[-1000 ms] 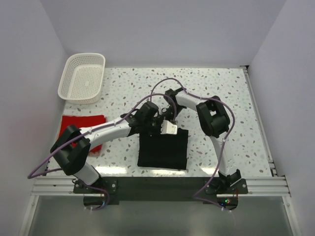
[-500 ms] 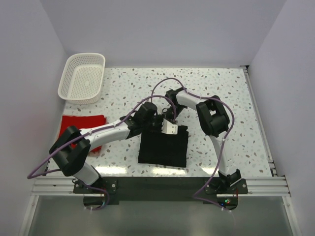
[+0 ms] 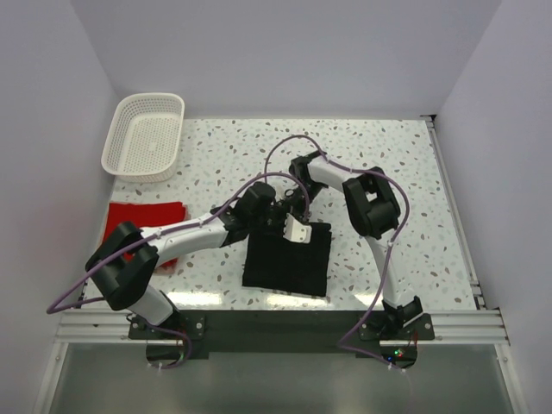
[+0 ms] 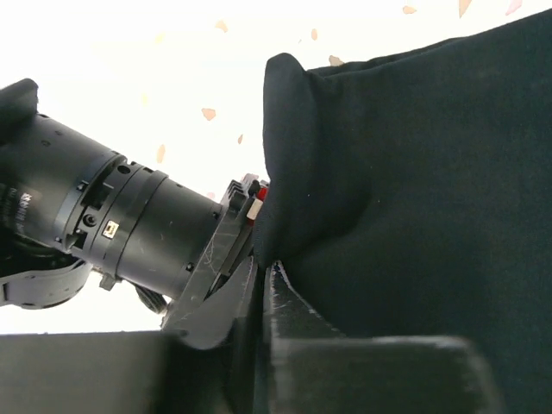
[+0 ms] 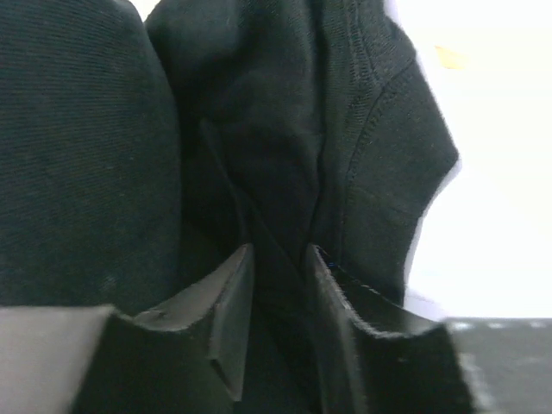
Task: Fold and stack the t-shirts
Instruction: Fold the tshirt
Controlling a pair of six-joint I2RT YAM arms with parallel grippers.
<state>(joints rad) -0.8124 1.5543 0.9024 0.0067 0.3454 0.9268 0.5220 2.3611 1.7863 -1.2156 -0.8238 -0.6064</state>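
Saw a white basket (image 3: 144, 136) at the far left of a speckled table (image 3: 388, 172). Found the red shirt (image 3: 142, 217) folded flat just on the near side of the basket, partly hidden by the left arm (image 3: 185, 233). Found the black shirt (image 3: 287, 260) folded into a rectangle, well apart from the basket, off to its near right. Noted both grippers close together over the middle of the black shirt's far edge, the right one low and the left one higher. Saw the left gripper (image 4: 263, 285) with fingers (image 4: 297, 323) pressed together, clamped on a raised fold at the black shirt's edge. Saw the right gripper (image 5: 280, 297) with fingers (image 5: 231, 302) standing a little apart, a ridge of black cloth running up between them; could not tell if gripped or merely flanked. Made out stitched hems beside that ridge in the right wrist view. Saw the rest of the black shirt lying flat on the table, on the side away from the basket
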